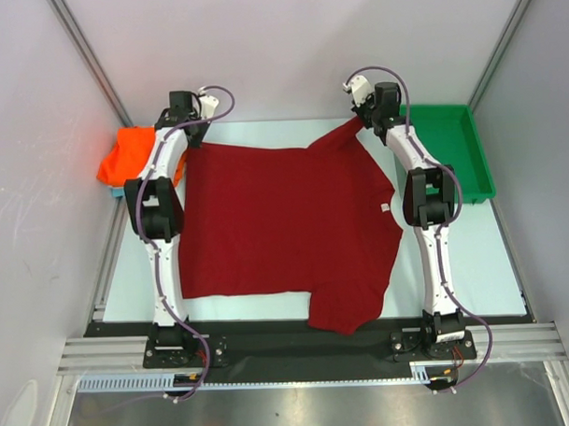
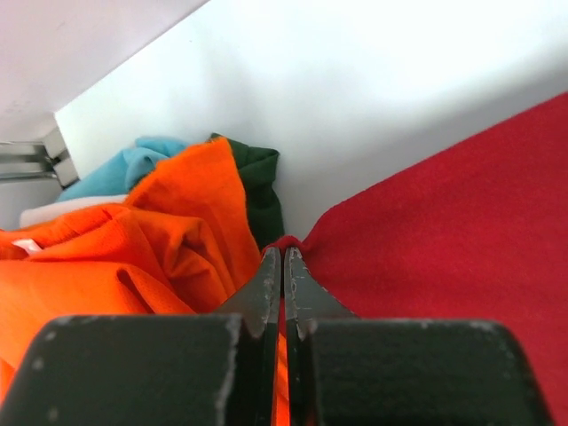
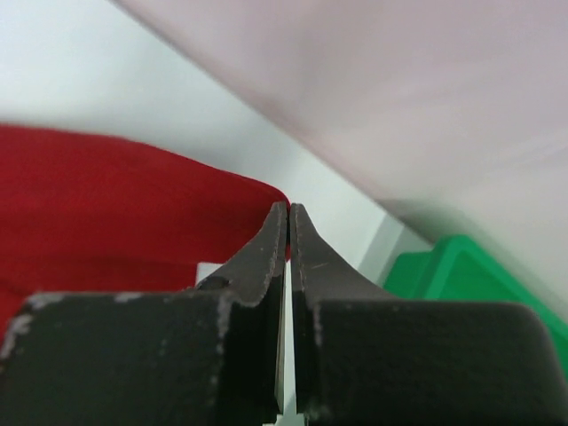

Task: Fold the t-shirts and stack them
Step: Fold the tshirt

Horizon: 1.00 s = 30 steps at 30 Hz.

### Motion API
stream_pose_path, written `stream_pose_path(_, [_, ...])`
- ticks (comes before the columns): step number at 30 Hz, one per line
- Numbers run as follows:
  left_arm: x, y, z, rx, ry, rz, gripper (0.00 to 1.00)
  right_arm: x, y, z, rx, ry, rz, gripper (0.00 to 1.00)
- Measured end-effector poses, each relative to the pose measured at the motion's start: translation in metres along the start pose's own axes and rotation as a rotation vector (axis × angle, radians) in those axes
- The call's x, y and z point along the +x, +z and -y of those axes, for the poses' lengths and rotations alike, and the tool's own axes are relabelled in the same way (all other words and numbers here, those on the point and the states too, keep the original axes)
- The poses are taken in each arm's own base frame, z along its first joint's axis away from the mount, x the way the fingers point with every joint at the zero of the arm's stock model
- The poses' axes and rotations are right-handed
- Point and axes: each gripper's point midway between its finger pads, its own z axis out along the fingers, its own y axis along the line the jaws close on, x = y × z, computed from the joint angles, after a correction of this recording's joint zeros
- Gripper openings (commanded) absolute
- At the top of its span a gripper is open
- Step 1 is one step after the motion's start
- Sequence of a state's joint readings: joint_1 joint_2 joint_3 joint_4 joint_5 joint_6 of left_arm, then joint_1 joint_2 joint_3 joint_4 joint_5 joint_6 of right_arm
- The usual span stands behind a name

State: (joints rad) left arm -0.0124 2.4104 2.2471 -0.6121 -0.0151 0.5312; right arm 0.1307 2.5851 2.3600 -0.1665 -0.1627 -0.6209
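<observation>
At the far edge of the table (image 1: 128, 275), left gripper (image 2: 283, 253) and right gripper (image 3: 289, 209) each pinched a maroon t-shirt (image 1: 285, 222) corner.

Left arm (image 1: 162, 273) and right arm (image 1: 439, 264): white links, black joint housings, grey-purple cables (image 1: 489, 341). Gripper fingers (image 2: 266, 282): dark, tapered, scuffed.

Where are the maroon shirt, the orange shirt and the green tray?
maroon shirt (image 1: 285, 222): top view, middle of its body.
orange shirt (image 1: 124, 158): top view, its bunched cloth.
green tray (image 1: 447, 137): top view, bare floor.
</observation>
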Motion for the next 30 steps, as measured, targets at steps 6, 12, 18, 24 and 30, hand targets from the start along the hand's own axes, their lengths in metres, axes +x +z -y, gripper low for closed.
stream_pose_path(6, [-0.005,-0.022,0.01,0.058,-0.034,0.02,0.0,-0.009,-0.039,-0.014,-0.063,0.021,-0.061,0.0])
stream_pose_path(12, [-0.008,-0.057,0.02,0.113,-0.035,0.047,0.0,-0.041,-0.094,-0.019,-0.097,0.021,-0.054,0.0])
stream_pose_path(18, [0.001,-0.078,0.033,0.159,-0.036,0.046,0.0,-0.046,-0.135,-0.026,-0.12,0.023,-0.071,0.0])
stream_pose_path(24, [0.018,-0.099,0.043,0.185,-0.042,0.037,0.0,-0.025,-0.169,-0.04,-0.15,0.039,-0.128,0.0])
stream_pose_path(30, [0.043,-0.117,0.04,0.174,-0.062,0.025,0.0,-0.016,-0.204,-0.049,-0.161,0.052,-0.146,0.0])
